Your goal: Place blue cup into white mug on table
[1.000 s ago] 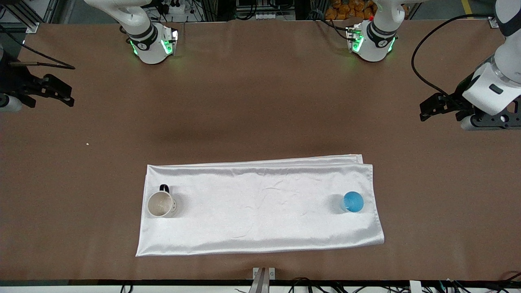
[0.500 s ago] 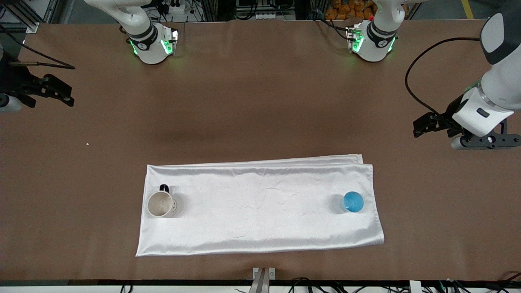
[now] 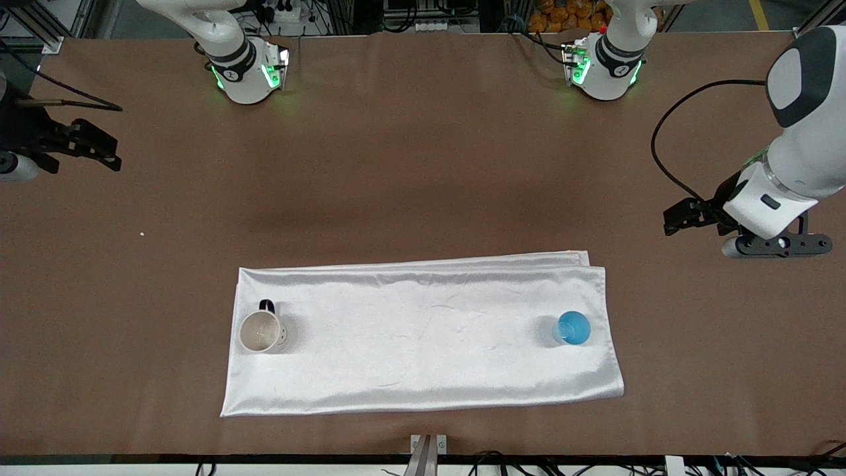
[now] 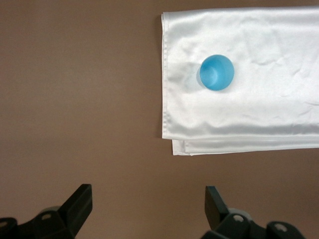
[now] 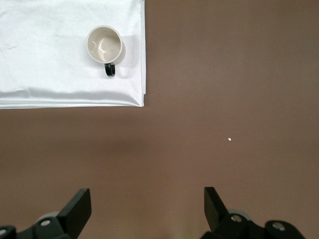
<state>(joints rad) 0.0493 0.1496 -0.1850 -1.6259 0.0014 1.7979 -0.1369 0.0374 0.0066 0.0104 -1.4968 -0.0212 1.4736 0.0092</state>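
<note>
L gripper (image 3: 681,217) hangs wide open, empty, over bare table (image 3: 423,165) at the L arm's end. Cup (image 3: 573,328) stands upright on the cloth (image 3: 423,337), nearer the front cam, toward the L-arm end. L arm is closer to it. R gripper (image 3: 92,147) waits, open, at its own end. Mug (image 3: 263,330) stands at the cloth's R-arm end, well apart from cup.
</note>
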